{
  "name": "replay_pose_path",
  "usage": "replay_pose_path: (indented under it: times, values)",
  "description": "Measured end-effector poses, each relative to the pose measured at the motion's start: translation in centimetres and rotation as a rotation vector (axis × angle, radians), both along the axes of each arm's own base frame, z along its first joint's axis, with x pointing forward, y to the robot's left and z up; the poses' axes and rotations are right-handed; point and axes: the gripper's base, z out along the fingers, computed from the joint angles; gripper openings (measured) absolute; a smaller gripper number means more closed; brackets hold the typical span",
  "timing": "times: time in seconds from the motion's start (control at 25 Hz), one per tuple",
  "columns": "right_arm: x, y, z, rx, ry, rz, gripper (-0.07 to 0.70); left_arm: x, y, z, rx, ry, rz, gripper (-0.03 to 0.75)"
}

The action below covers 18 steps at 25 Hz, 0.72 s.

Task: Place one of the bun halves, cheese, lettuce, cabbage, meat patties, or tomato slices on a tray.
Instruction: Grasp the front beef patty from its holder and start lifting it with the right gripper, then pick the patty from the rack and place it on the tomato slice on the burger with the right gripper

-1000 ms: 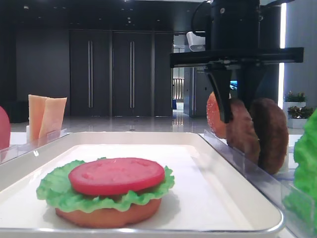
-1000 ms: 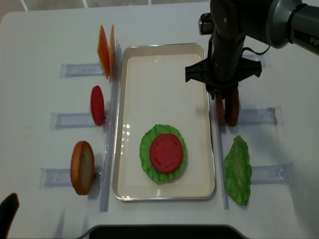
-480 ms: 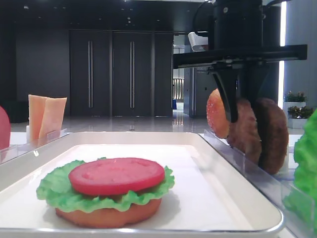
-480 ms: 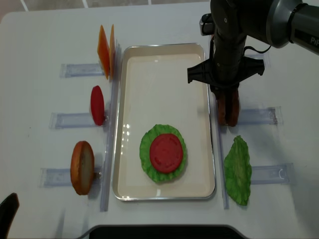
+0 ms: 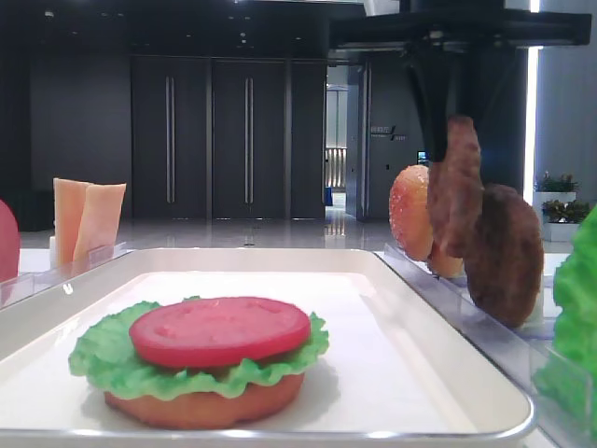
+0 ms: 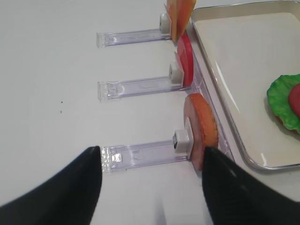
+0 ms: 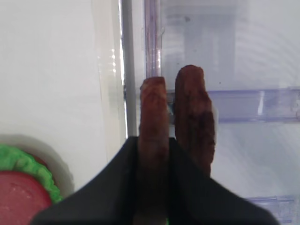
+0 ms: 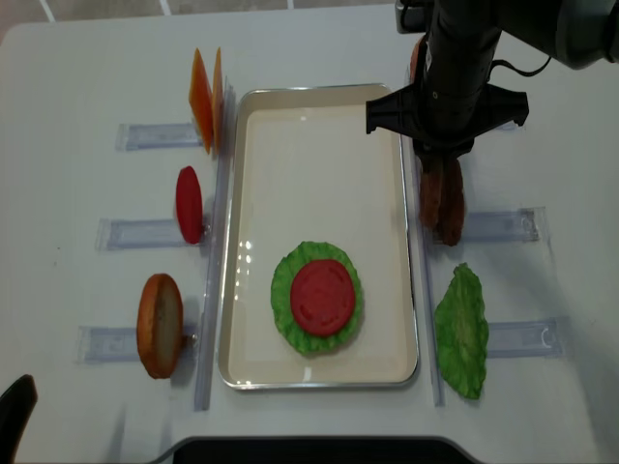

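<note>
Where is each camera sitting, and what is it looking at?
Low exterior view: sits at the tray rim's level, looking across it; right pincer shut on a lifted meat patty.
Overhead exterior view: looks straight down on the table; right arm shows.
Right wrist view: looks down past its pincer at both patties.
Left wrist view: looks down at a bun half; open left pincer.
All four share the tray.

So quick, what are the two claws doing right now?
Right claw: closed on one meat patty, lifted above the other meat patty.
Left claw: open, holding nothing.
</note>
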Motion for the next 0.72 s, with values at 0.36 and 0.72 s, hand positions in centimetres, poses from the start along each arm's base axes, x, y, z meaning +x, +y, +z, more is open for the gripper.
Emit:
replay_pose_path:
  times: [0.36,0.72]
  values:
    - [-1.6,-0.5,3.6,0.093,-0.052,-0.006,0.108,0.0,0.0,0.0,0.0,0.0,0.0,0.513]
    - [-5.7,-0.6,4.7,0.256,-0.12,0.023,0.108,0.0,0.0,0.0,0.0,0.0,0.0,0.513]
